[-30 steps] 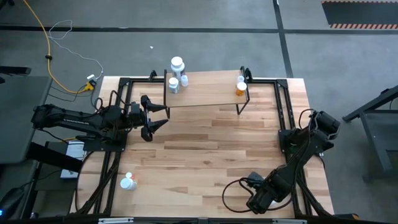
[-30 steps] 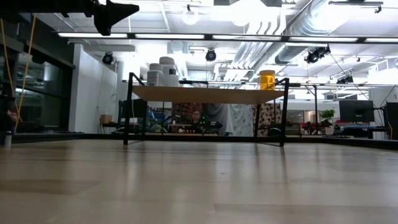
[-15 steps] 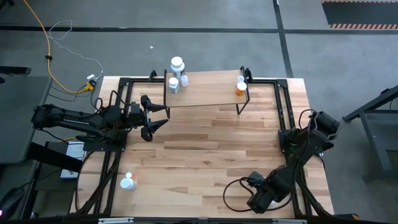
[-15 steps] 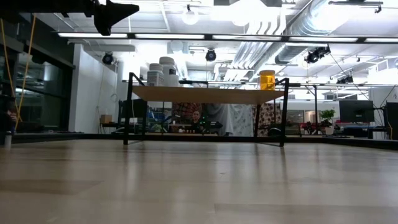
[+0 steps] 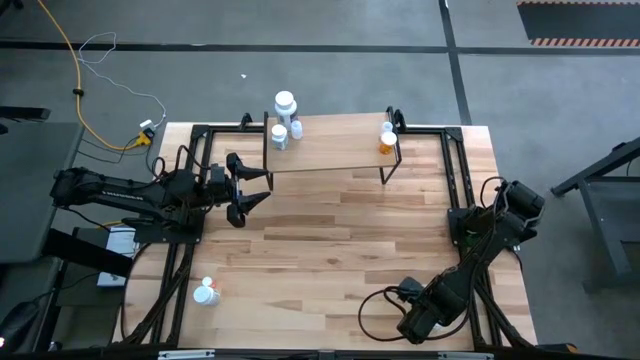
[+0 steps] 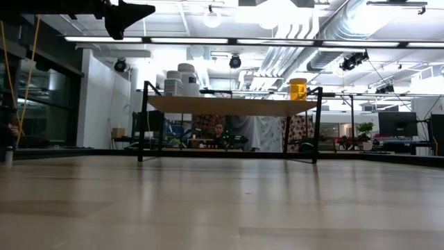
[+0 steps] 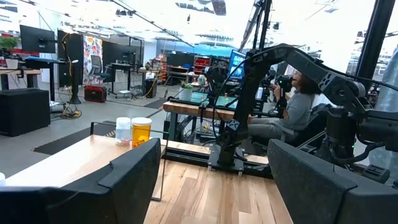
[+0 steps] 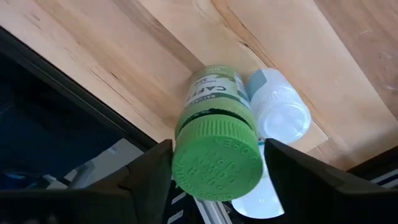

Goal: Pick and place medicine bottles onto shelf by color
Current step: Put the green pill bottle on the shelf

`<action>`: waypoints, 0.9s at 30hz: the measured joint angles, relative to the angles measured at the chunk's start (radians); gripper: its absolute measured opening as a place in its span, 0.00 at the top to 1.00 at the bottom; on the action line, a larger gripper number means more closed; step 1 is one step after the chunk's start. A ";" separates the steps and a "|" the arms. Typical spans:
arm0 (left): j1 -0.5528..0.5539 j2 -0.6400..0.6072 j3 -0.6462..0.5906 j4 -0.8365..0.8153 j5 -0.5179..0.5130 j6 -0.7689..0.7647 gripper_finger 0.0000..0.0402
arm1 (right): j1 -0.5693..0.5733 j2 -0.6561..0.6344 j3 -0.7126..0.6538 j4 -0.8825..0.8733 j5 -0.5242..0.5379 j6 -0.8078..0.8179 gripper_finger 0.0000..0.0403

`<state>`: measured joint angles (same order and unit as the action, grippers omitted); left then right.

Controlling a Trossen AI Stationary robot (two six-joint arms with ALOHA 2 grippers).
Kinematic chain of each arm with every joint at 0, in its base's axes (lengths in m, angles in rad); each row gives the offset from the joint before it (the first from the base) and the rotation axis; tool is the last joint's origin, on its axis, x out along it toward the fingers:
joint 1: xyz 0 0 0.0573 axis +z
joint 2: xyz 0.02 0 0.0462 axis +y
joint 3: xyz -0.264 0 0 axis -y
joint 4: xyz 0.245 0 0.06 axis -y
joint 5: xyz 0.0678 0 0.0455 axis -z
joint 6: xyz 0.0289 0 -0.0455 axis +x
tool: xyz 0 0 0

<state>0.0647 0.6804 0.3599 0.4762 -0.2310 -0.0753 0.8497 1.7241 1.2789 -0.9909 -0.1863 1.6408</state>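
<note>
A green bottle [image 8: 216, 146] with a green cap stands upright on the table by its near right edge, with a white bottle [image 8: 283, 115] right beside it. My right gripper [image 8: 217, 180] points down over it, open, one finger on each side of the cap; in the high view this gripper [image 5: 415, 322] hides the bottle. On the shelf [image 5: 330, 145], white bottles [image 5: 285, 120] stand at the left end and an orange bottle [image 5: 387, 142] at the right end. My left gripper [image 5: 245, 190] hangs open and level at the left, short of the shelf. My right gripper comes from above with a finger [image 8: 152, 177] close against one side of the green cap [image 8: 186, 165]. A thin gap shows at the other finger. Whether the first finger touches the cap I cannot tell. The bottle stands upright on the table.
A white bottle with a white top [image 5: 206, 292] stands near the table's near left corner. Black frame rails [image 5: 455, 170] run along the table's left and right sides. The wide middle of the tabletop [image 5: 330, 240] is bare wood. A seated person [image 7: 298, 102] shows beyond the table.
</note>
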 joint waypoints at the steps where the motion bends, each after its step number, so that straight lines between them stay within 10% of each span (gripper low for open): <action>1: 0.000 0.000 0.000 0.000 0.000 0.000 0.29 | -0.001 0.000 0.000 0.000 0.000 -0.003 0.44; 15: 0.000 0.000 0.000 0.000 0.000 0.000 0.29 | -0.087 -0.001 0.068 -0.045 0.040 -0.299 0.52; 27: 0.000 0.000 0.000 0.000 0.003 -0.019 0.29 | -0.303 -0.001 0.440 -0.226 0.379 -0.889 0.55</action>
<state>0.0647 0.6804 0.3599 0.4759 -0.2276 -0.0944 0.5468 1.7233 1.7187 -1.2171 0.1932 0.7521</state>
